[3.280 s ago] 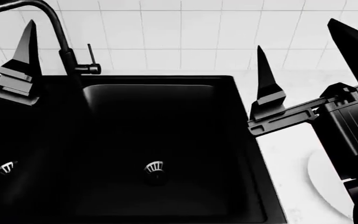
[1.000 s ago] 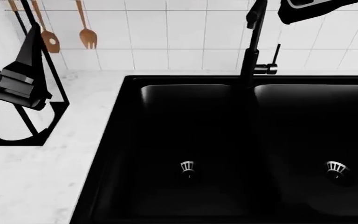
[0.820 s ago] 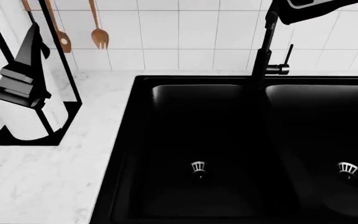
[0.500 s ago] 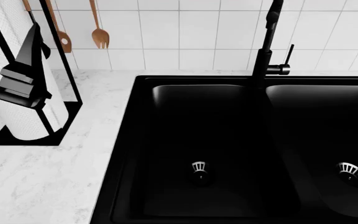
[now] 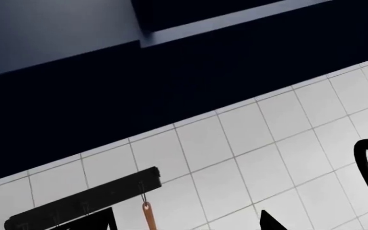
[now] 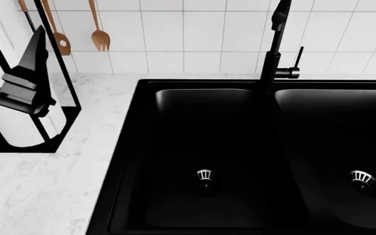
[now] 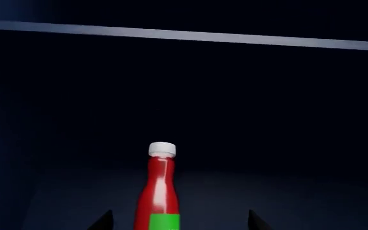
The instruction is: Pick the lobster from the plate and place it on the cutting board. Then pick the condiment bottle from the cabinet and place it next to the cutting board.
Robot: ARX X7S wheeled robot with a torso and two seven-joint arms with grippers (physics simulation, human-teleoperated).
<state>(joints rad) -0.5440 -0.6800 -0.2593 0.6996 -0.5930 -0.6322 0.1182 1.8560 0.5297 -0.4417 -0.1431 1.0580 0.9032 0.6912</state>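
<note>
The condiment bottle [image 7: 160, 191], red with a white cap and a green label, stands upright on a shelf in the dark cabinet [image 7: 267, 110]. My right gripper [image 7: 178, 223] is open, its two dark fingertips either side of the bottle's lower body with wide gaps, not touching it. This gripper is out of the head view. My left gripper [image 5: 185, 224] is open and empty, raised in front of the tiled wall; one of its fingers [image 6: 33, 54] points upward at the left of the head view. The lobster, the plate and the cutting board are out of view.
A black double sink [image 6: 126, 147] with a tall black faucet [image 6: 270, 58] fills the counter. A black-framed paper towel holder [image 6: 57, 117] stands on the white marble counter [image 6: 37, 191] behind my left gripper. Wooden utensils [image 6: 99, 36] hang on the tiled wall.
The head view has swung left from the right basin and the plate to the left basin and towel holder. My right arm has risen out of the view's top. The left gripper holds its pose.
</note>
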